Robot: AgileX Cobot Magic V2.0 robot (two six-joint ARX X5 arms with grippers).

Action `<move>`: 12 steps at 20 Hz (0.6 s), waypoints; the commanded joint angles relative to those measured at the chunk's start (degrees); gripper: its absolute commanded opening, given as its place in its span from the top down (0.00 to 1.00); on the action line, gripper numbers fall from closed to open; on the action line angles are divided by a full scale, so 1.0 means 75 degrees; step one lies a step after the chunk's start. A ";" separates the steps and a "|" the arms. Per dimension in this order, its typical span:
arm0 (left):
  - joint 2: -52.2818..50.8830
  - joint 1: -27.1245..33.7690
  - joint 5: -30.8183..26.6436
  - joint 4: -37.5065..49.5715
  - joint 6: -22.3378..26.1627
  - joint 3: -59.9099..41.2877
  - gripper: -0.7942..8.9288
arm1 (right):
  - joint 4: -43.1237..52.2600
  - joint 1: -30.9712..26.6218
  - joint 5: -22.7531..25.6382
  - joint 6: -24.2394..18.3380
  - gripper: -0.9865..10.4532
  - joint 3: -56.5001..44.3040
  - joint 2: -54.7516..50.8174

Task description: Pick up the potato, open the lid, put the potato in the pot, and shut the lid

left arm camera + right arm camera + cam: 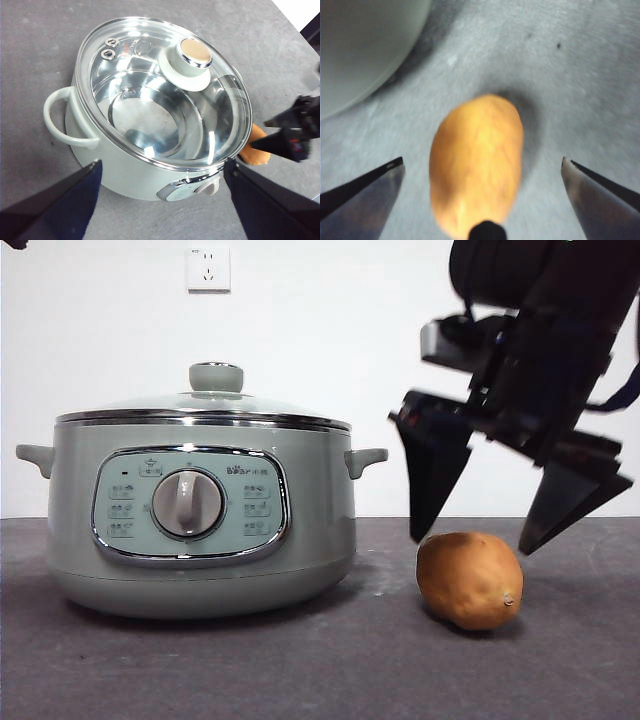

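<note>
- A grey table [300, 670] is seen before a white wall.
- The potato [470, 580] is lain beside the pot [200, 530]; the lid [215, 400] is seated on it.
- The right gripper [480, 540] is held wide open, empty, above the potato.
- The left gripper [160, 175] is spread open, empty, over the pot.

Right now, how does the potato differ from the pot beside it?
The potato is small, orange-brown and egg-shaped; the pot is far larger, pale green and round with side handles. The potato lies bare and open, with the right tool spread wide just above it; the pot is covered by its glass lid, and the left tool hangs open above it. Both rest on the grey table.
</note>
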 commanded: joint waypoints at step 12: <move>-0.0012 0.0012 0.0003 0.0067 0.0064 0.0050 0.50 | 0.0076 0.0026 -0.0029 0.0189 0.93 0.0023 0.0399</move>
